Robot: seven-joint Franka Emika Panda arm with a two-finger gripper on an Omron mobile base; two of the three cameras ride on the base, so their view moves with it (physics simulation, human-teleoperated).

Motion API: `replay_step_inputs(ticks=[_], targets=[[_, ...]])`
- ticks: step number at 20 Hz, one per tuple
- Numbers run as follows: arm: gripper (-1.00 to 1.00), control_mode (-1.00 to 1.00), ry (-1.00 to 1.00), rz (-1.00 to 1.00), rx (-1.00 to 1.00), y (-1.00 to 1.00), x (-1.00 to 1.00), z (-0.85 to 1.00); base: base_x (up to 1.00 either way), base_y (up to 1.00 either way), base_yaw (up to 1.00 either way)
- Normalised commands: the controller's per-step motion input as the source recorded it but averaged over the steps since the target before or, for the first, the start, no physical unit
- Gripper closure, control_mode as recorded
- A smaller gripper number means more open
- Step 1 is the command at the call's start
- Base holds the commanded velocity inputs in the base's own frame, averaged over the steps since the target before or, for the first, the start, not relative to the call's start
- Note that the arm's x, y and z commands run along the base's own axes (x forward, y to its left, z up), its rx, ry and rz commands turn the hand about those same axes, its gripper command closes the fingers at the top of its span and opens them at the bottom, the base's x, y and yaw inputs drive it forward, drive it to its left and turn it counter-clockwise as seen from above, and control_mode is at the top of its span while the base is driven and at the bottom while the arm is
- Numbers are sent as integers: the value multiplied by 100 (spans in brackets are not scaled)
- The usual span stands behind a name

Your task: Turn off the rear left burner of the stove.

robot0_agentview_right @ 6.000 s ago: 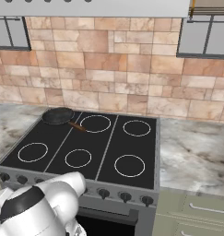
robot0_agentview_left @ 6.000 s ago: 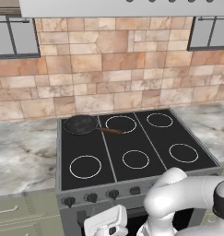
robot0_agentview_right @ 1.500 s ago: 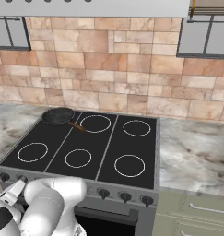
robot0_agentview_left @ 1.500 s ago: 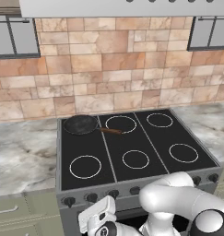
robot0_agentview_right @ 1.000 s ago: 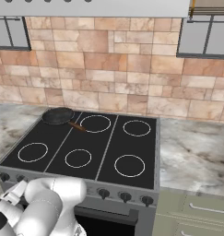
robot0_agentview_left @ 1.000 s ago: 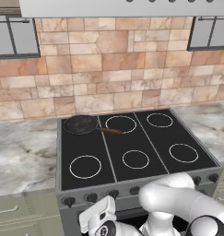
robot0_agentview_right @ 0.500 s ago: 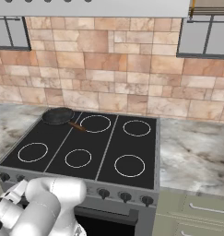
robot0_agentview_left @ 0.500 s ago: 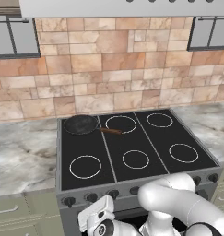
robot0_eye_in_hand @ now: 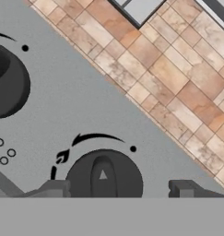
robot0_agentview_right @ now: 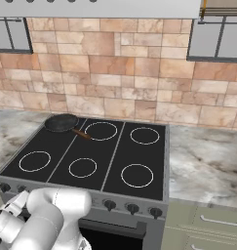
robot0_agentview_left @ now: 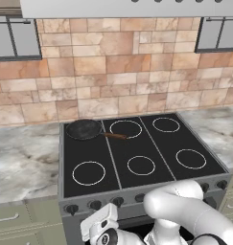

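Grey stove (robot0_agentview_left: 137, 191) front, hand view alone shows black knob (robot0_eye_in_hand: 104, 177) between wide-spread end effector (robot0_eye_in_hand: 118, 188) fingertips

A kitchen: stove (robot0_agentview_left: 137, 148) (six burners), stone-tile backsplash (robot0_agentview_left: 113, 72), marble counter (robot0_agentview_left: 22, 158).

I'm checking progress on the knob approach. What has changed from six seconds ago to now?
The arm has turned and shifted slightly to the left along the stove front: its hand still sits low by the left knobs. In the hand view the gripper straddles a black knob, not yet gripping. The frying pan stays on the rear left burner; the cameras have not moved.
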Motion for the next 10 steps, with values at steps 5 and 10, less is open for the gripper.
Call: replay_step_inputs(ticks=[5,10], targets=[[-100,-100,0,0,0,2,21,0,0,0,0],[-100,-100,0,0,0,10,22,0,0,0,0]])
